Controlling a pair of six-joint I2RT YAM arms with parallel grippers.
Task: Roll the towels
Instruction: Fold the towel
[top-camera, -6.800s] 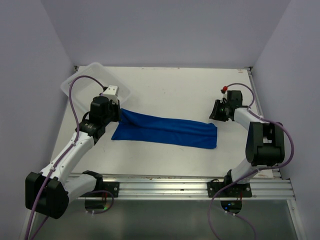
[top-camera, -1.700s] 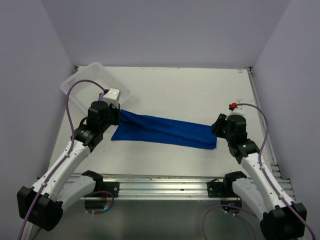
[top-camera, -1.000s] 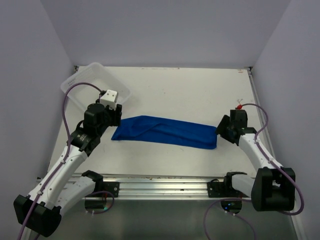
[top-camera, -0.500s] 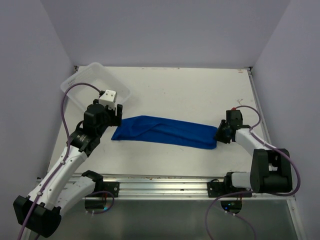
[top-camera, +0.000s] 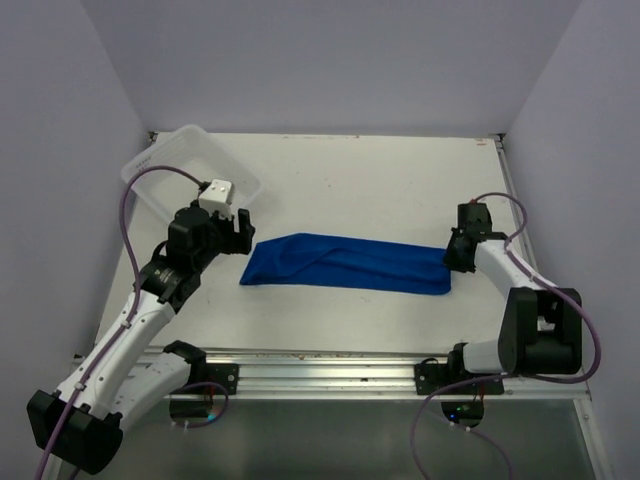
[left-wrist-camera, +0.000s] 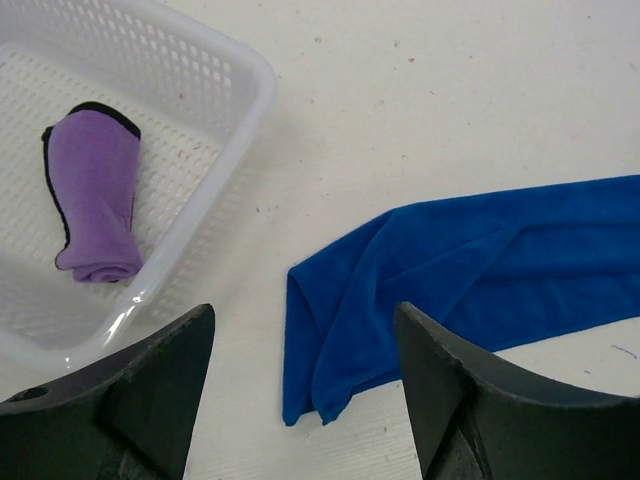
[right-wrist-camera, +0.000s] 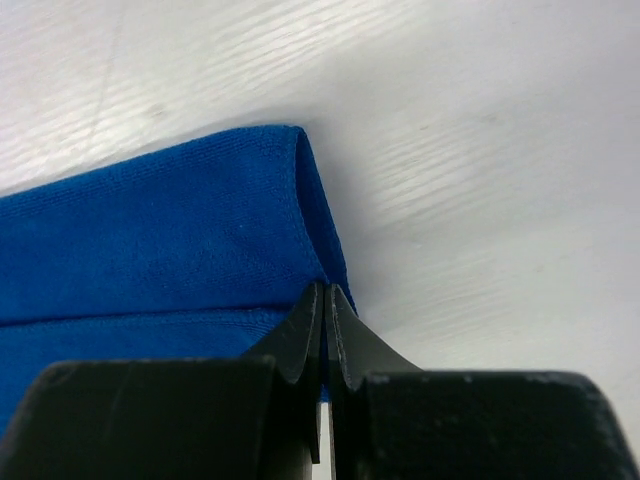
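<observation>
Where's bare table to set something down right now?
Widest bare table: beyond the blue towel, right of the basket. Narrower strip between towel and front rail. Crowded around the left pincer and where the right pincer pinches the towel.

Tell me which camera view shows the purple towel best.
Left wrist: the purple towel lies rolled in the white basket, fully visible. Top external shows the basket, but no purple can be made out there. Right wrist shows only the blue towel.

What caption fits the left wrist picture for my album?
Open left claw near the blue towel, purple towel rolled in the white basket.
</observation>
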